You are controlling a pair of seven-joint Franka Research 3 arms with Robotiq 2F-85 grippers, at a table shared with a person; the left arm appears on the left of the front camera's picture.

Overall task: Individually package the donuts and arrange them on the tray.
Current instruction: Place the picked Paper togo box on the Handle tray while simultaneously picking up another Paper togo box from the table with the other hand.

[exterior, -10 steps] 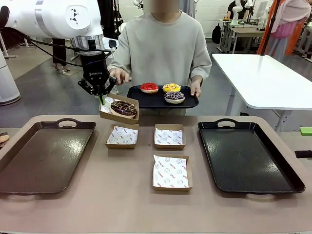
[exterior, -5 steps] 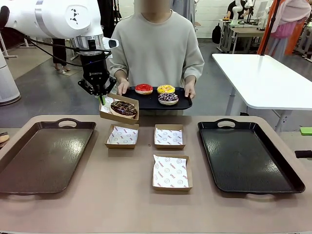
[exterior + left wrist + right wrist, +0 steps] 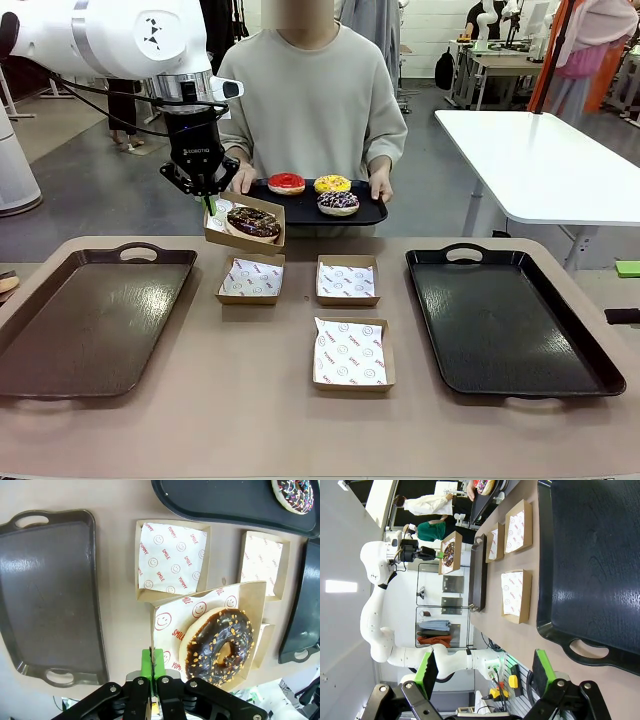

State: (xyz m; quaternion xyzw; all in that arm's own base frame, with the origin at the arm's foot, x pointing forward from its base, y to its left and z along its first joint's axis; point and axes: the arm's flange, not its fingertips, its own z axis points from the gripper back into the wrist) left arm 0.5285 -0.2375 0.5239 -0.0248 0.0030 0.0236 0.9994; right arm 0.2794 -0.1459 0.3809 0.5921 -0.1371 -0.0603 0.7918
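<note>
Pinching the raised box point(image 3: 244, 243), shut left pincer point(image 3: 208, 203) sits just beside chocolate donut point(image 3: 253, 221).

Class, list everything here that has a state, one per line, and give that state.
Left claw, shut on the edge of the lifted box.
Chocolate donut, inside the lifted box, in the air.
Right claw, open.
Table boxes, paper-lined, no donut.
Red donut, unboxed on person's tray.
Yellow donut, same.
Purple donut, same.
</note>
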